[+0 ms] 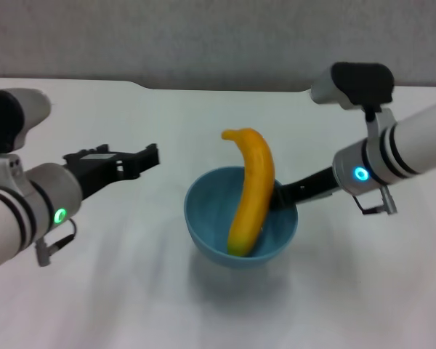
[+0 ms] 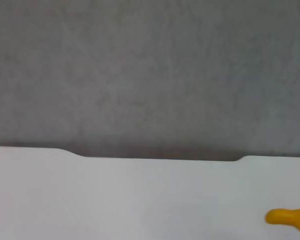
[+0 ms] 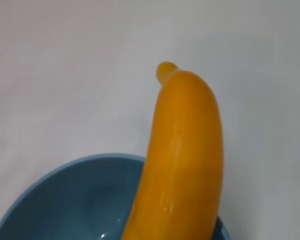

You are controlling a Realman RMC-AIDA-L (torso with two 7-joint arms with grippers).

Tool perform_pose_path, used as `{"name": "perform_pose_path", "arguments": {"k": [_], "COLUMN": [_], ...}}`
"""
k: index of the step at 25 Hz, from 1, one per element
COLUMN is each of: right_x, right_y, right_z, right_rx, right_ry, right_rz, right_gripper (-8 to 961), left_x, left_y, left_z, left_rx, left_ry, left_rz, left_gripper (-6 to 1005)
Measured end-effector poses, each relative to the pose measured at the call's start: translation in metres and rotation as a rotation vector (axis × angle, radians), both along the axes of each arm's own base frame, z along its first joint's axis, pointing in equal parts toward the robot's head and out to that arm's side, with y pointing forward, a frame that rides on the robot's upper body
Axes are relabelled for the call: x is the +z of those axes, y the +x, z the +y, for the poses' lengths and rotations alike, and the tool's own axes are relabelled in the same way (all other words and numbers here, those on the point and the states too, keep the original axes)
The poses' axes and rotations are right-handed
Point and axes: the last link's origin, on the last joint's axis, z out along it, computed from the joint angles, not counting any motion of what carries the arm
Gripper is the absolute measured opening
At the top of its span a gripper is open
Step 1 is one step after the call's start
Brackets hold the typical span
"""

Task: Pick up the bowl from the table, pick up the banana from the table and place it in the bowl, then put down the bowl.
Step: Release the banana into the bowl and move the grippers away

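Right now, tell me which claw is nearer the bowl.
The right claw. It reaches the bowl at its rim on the robot's right, beside the banana resting in it. The left claw hangs apart, off to the bowl's left above the table.

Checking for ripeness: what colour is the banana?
Yellow-orange banana, no spots visible; right wrist view shows it best.

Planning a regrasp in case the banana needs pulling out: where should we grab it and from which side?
Probably the upper part of the banana, just below its curved top end. That end leans out past the far rim of the bowl and stands free, while the lower end sits deep inside. Come from above and the left: the right gripper is at the bowl's right rim, and the left gripper is clear.
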Motion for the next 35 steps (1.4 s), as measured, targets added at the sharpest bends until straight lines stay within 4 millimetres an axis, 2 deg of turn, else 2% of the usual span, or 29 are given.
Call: {"name": "perform_pose_path", "arguments": {"k": [4,10,20,35], "right_x": [-0.002,-0.007,-0.016,-0.019], "right_y": [-0.006,0.003,0.016,0.028], "right_z": [0.002,-0.003,-0.011,-0.017], "right_rx": [0.015,-0.007,-0.014,-0.021], "right_ry": [-0.014,-0.038,-0.058,-0.058], "right_rz": [-0.019,-0.047,-0.082,-0.093], "right_gripper": [155,159,165,174], "left_x": [0.003,-0.004,-0.005,-0.004], "left_y": [-0.009,-0.015,-0.015,-0.016], "left_z": [0.000,-0.002,0.000,-0.001], "left_rx": [0.001,0.004,0.002,0.005], "left_ry": [0.020,0.005,0.005,0.010], "left_rz": [0.064,0.104,0.102,0.094], "left_gripper": [865,866,866,867]}}
